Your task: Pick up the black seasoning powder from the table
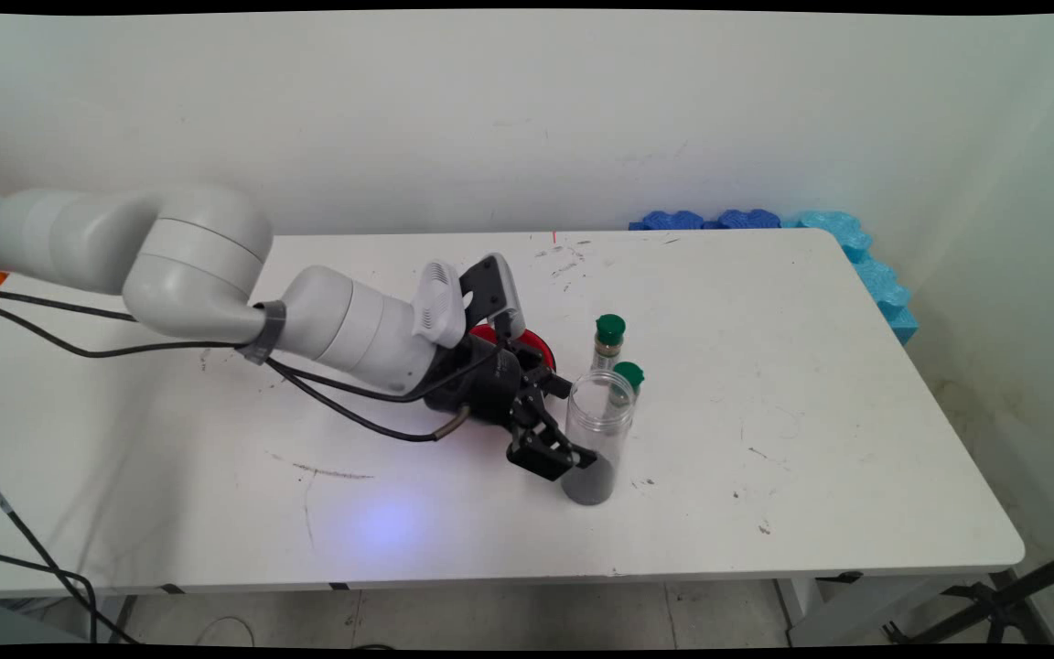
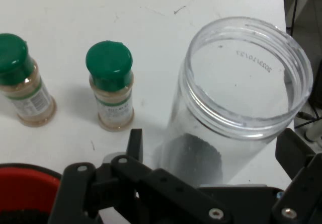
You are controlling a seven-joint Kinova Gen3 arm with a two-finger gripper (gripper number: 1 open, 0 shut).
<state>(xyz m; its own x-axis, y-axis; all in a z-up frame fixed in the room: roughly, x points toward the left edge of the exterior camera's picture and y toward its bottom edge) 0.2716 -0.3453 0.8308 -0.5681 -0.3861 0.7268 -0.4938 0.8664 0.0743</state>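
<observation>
A clear lidless plastic jar (image 1: pixel 598 430) stands upright on the white table (image 1: pixel 811 384), with dark powder in its bottom. My gripper (image 1: pixel 573 426) reaches it from the left, well above the table, one finger on each side of the jar's upper part. In the hand view the jar (image 2: pixel 236 113) sits between the fingers (image 2: pixel 135 142); the left one shows a small gap to the glass, so the gripper (image 2: pixel 214 151) is open around it. Two small spice bottles with green caps (image 1: pixel 609 340) (image 1: pixel 629 374) stand just behind the jar, shown in the hand view as bottles (image 2: pixel 20 78) (image 2: pixel 110 85).
A red bowl (image 1: pixel 532 345) holding dark material lies under my wrist, left of the jar, and shows in the hand view as a red bowl (image 2: pixel 25 183). Blue foam pieces (image 1: pixel 856 247) line the table's far right edge. Black cables (image 1: pixel 79 343) hang from the arm at left.
</observation>
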